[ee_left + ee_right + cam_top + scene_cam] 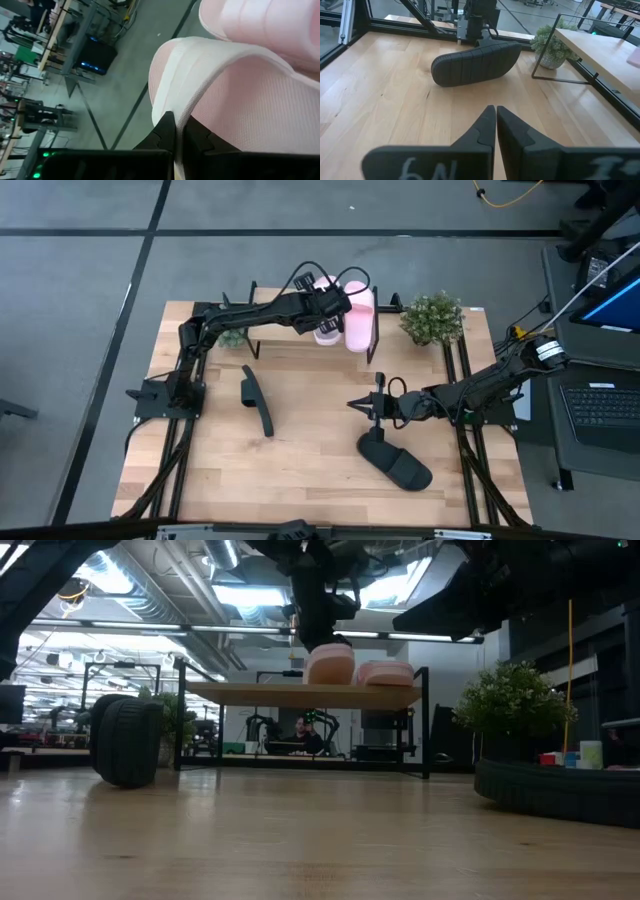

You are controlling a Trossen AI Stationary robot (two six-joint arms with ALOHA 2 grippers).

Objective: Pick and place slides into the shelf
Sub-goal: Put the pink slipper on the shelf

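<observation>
Slides: two pale pink ones sit on the shelf (290, 330) at the far edge of the table (320, 470). The right pink slide (360, 317) lies flat on the plank, its long axis running front to back across the shelf. The left pink slide (327, 332) is just beside it, touching or nearly so, and is held by the left gripper (330, 305); in the left wrist view the fingers (167, 131) are pinched nearly closed on the thin edge of this slide (240, 100). In the low view it (329, 663) stands taller than its neighbour (386, 673), at the plank top.

One black slide (257, 399) stands on its edge left of centre, its long axis running from the far side towards the front. The other black slide (396, 463) lies flat at front right, pointing diagonally.

The right gripper (356, 405) hovers over the middle of the table, fingers (485, 125) closed together on nothing
</observation>
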